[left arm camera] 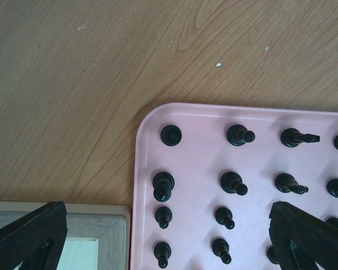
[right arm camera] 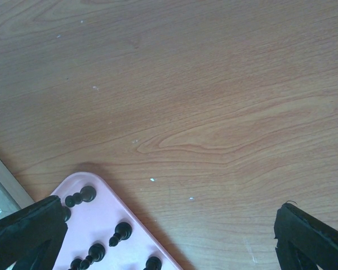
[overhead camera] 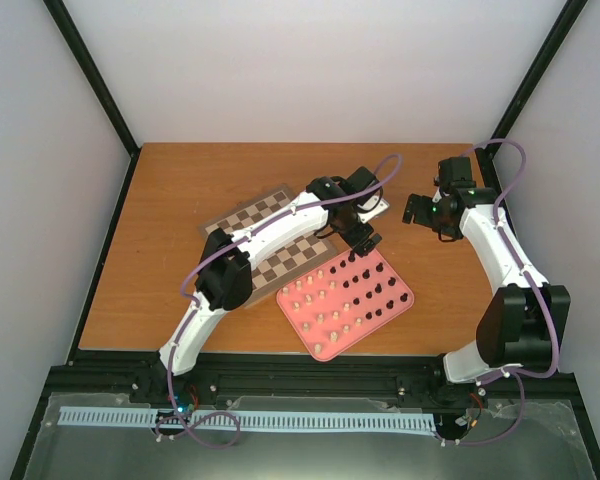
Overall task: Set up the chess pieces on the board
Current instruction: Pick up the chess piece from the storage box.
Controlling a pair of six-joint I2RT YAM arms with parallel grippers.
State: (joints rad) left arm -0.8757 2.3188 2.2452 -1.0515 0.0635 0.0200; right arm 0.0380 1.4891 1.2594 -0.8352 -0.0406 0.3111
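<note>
The board (overhead camera: pixel 255 215) lies left of centre, partly under my left arm, with no pieces visible on it. The chess pieces stand in a pink tray (overhead camera: pixel 332 350): cream ones (overhead camera: pixel 315 305) on its left half, dark ones (overhead camera: pixel 375 290) on its right. My left gripper (overhead camera: pixel 363 243) hovers open and empty over the tray's far corner. In the left wrist view the gripper (left arm camera: pixel 169 247) is above rows of dark pieces (left arm camera: pixel 163 185) on the tray (left arm camera: pixel 197 169), with the board's corner (left arm camera: pixel 96 233) at bottom left. My right gripper (overhead camera: pixel 412 210) is open and empty above bare table.
The right wrist view shows the open right gripper (right arm camera: pixel 169 247) over wood table, with the tray's corner (right arm camera: pixel 104 216) and a few dark pieces (right arm camera: pixel 122 230) at bottom left. Black frame posts and white walls surround the table.
</note>
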